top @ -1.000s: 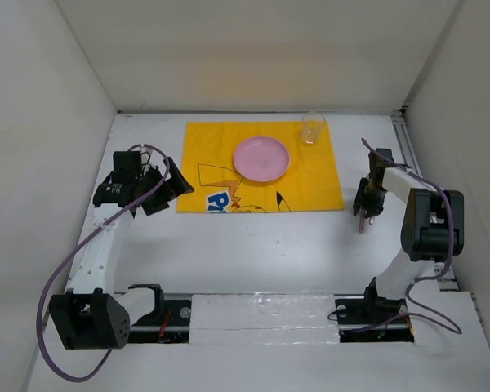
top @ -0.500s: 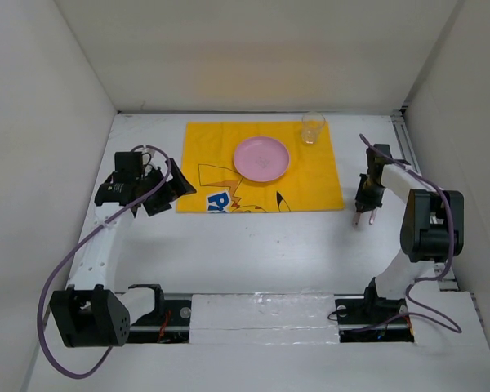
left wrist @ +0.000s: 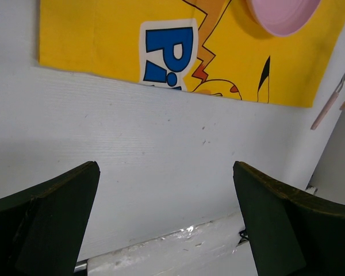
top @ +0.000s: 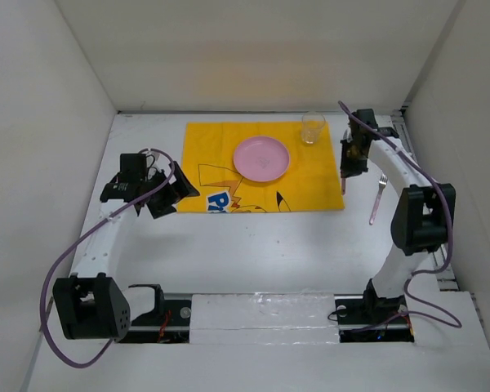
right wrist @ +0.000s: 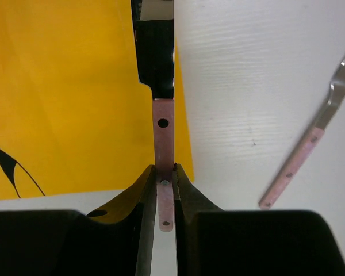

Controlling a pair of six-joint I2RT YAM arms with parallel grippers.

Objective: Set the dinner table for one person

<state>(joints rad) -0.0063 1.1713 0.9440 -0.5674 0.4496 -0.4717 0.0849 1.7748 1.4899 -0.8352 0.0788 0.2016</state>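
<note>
Edgewise between the closely set fingers of the right end effector, a pink-handled knife is clamped by its handle, with the blade pointed forward along the right edge of a yellow cartoon-print placemat. Whether the knife touches the cloth cannot be told. A fork with a matching pink handle is laid just to the right on the bare white surface, apart from both placemat and knife. On the placemat, a pink plate is set near the middle and a clear glass is stood at the far right corner. The left end effector is held beside the placemat's near left corner, its fingers spread wide with nothing between them. The surface is bounded by white walls on the left, right and far sides, and both arm bases are bolted at its near edge.
</note>
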